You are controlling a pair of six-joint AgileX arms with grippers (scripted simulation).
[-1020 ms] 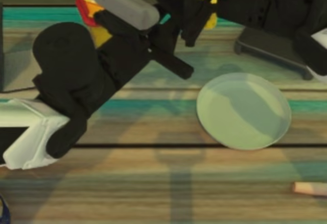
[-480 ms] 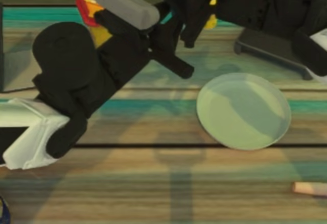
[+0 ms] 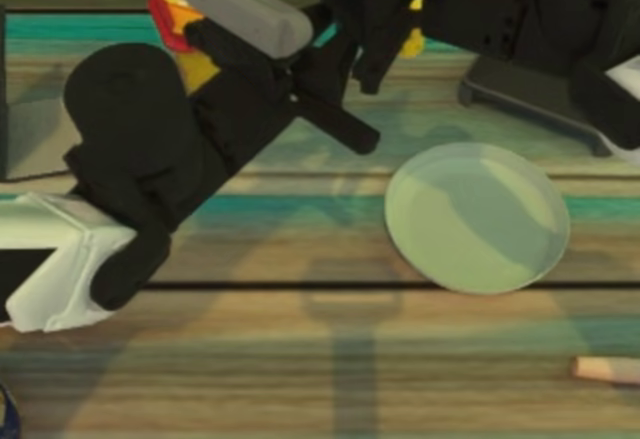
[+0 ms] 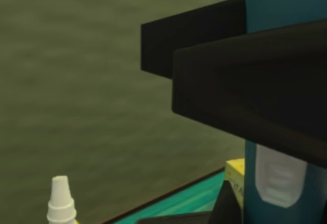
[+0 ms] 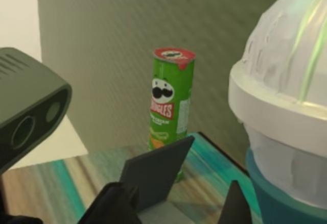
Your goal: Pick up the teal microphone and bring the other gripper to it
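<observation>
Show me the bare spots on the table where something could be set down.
Free: the wooden near strip between the plate and the front edge, left of the peach stick. Crowded: the far edge, where the left end effector holds the microphone beside the right end effector.
</observation>
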